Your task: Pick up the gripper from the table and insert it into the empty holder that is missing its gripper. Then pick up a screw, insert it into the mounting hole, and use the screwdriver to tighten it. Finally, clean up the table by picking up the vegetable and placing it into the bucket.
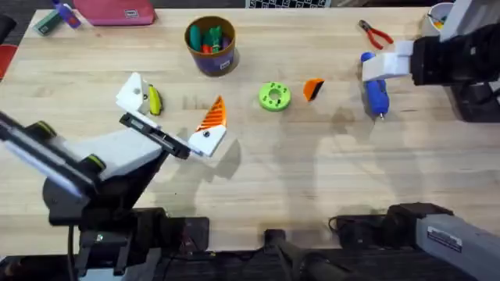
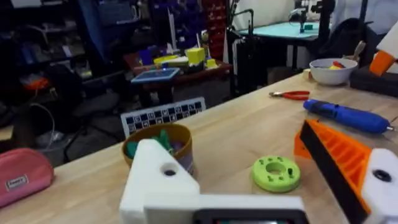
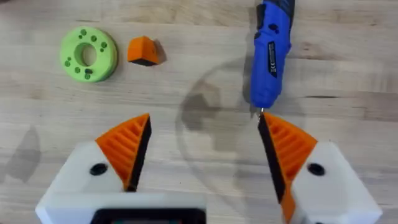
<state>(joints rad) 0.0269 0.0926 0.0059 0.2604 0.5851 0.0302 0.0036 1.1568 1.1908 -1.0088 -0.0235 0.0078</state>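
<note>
The orange wedge gripper (image 1: 313, 88) (image 3: 143, 51) lies on the table right of a lime-green disc (image 1: 274, 96). My left gripper (image 1: 176, 90) (image 2: 230, 149) is open near the table. One of its fingers is the empty holder (image 1: 133, 92) (image 2: 158, 180), a bare white base with a dark hole. The other finger carries an orange tip (image 1: 212, 115). The yellow vegetable (image 1: 154, 100) lies beside the holder. The blue screwdriver (image 1: 376, 94) (image 3: 268, 53) lies at the right. My right gripper (image 1: 387, 66) (image 3: 204, 121) hovers open over it. The bucket (image 1: 211, 43) (image 2: 158, 146) stands at the back. A screw is out of view.
Red-handled pliers (image 1: 376, 35) (image 2: 291, 94) lie at the back right, and a white bowl (image 2: 333, 70) stands beyond them. A pink pouch (image 1: 117, 12) lies at the back left. Bare wood spans the table's front middle.
</note>
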